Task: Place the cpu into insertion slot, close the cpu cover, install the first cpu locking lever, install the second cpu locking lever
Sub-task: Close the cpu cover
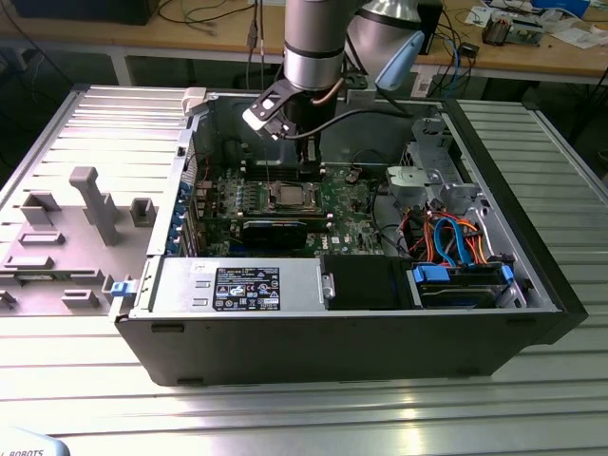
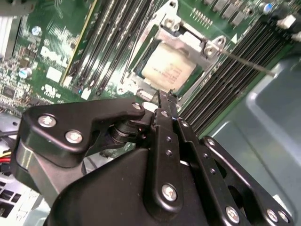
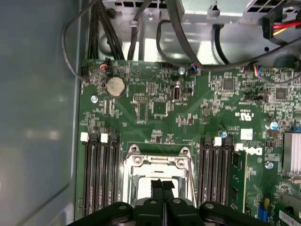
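The cpu (image 2: 168, 69), a pale silver square, lies in the insertion slot (image 2: 123, 88) on the green board. The cpu cover (image 2: 162, 29), a silvery frame, lies flat around it, so the chip's top shows through its opening. A thin lever rod (image 2: 244, 61) sticks out from one corner of the socket over the memory slots. My gripper (image 2: 163, 94) is shut with nothing between its black fingers, its tips just above the socket's edge. In the first wrist view the gripper (image 3: 162, 181) hangs over the cover (image 3: 157, 161). In the exterior view the gripper (image 1: 309, 161) stands behind the cpu (image 1: 288, 196).
Long black memory slots (image 3: 101, 174) flank the socket on both sides. A black block (image 1: 275, 228) sits in front of it, then the power supply (image 1: 237, 285). Drive cage and coloured cables (image 1: 456, 247) fill the exterior view's right. Case walls (image 1: 195, 161) enclose the board.
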Robot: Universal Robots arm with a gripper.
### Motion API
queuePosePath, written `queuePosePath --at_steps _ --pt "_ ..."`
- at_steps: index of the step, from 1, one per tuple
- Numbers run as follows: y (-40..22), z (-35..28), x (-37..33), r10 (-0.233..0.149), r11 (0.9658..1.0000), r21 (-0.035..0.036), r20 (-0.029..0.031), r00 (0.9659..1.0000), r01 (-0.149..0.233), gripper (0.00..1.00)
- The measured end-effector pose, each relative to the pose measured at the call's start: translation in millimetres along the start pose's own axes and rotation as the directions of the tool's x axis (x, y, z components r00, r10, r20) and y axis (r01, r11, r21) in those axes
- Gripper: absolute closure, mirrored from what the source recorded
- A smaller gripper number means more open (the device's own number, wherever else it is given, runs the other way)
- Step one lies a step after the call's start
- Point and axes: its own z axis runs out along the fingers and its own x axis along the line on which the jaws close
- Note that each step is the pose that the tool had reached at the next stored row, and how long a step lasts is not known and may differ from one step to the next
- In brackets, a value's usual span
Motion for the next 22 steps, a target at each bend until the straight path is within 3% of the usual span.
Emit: queuePosePath --at_steps 1,2,3,4,6,8,9,14,22 --pt "-2.1 0.7 0.1 0.0 1.0 -0.0001 -0.0001 1.0 0.0 0.89" --pt "-9.7 2.8 0.4 0.0 1.0 0.0 -0.0001 1.0 0.0 0.89" --pt "-22.2 10.8 1.0 -0.002 1.0 -0.0001 -0.0003 1.0 0.002 0.89" --pt "-25.9 13.0 1.2 -0.002 1.0 0.0001 -0.0004 1.0 0.002 0.89" --pt "-27.1 14.2 1.2 -0.003 1.0 0.0018 -0.0005 1.0 0.003 0.89" --pt "-27.1 14.7 1.2 -0.003 0.9999 0.017 -0.0011 1.0 0.003 0.89" --pt "-27.3 15.5 1.2 -0.003 0.9998 0.0195 -0.0013 1.0 0.003 0.89" --pt "-32.2 24.0 1.3 -0.026 0.9995 0.0199 -0.006 0.9996 0.026 0.89" --pt "-33.9 34.6 1.4 -0.029 0.9993 0.0228 -0.0062 0.9996 0.029 0.89"
